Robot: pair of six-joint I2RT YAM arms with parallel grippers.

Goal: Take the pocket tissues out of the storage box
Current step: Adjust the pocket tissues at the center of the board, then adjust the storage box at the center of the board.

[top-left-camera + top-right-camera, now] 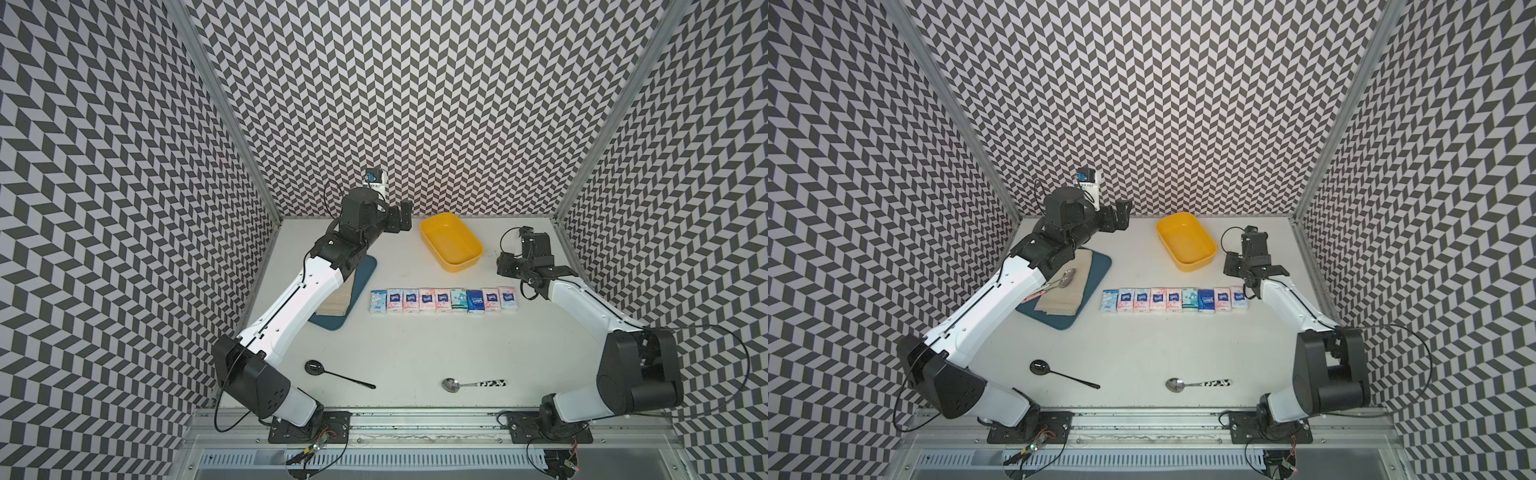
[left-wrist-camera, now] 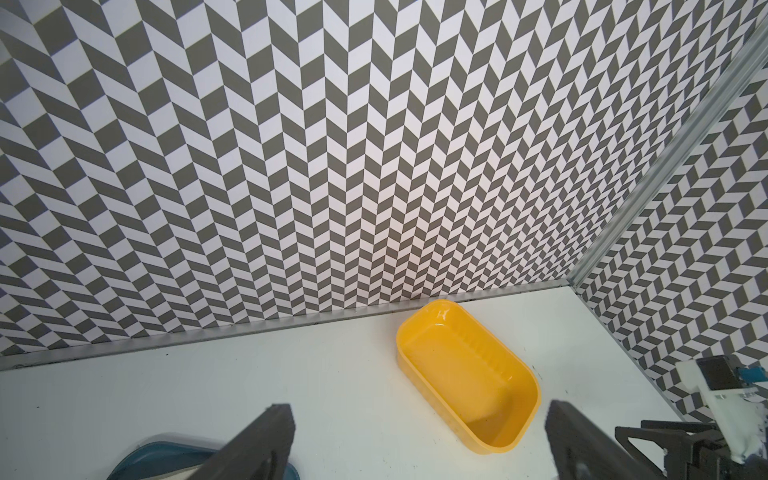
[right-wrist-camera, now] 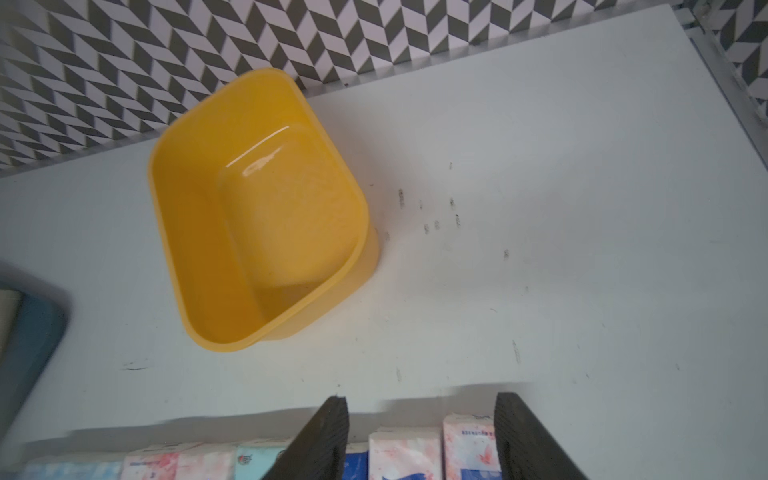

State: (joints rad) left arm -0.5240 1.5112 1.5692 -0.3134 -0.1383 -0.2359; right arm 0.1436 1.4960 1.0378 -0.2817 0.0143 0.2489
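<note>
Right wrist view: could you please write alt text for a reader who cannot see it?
An empty yellow box sits on a white table near the patterned wall. Nearest the camera, the right gripper, jaws open and empty, shows in front of a row of tissue packs.

Left gripper (image 2: 417,409): both dark fingers (image 2: 266,440) stand wide apart, with nothing held between them.

Storage box (image 2: 465,374): yellow, upright on the white table (image 2: 208,395) and set askew. One rounded end lies near the chevron-patterned back wall (image 2: 332,166). Only its glossy floor shows inside.

Dark-blue tray (image 2: 141,461): one rounded corner in view, carrying a beige cloth (image 2: 187,474). It is partly hidden behind one finger and well apart from the box.

White camera housing (image 2: 715,382): seen at the frame edge beyond the box, above dark arm parts.
</note>
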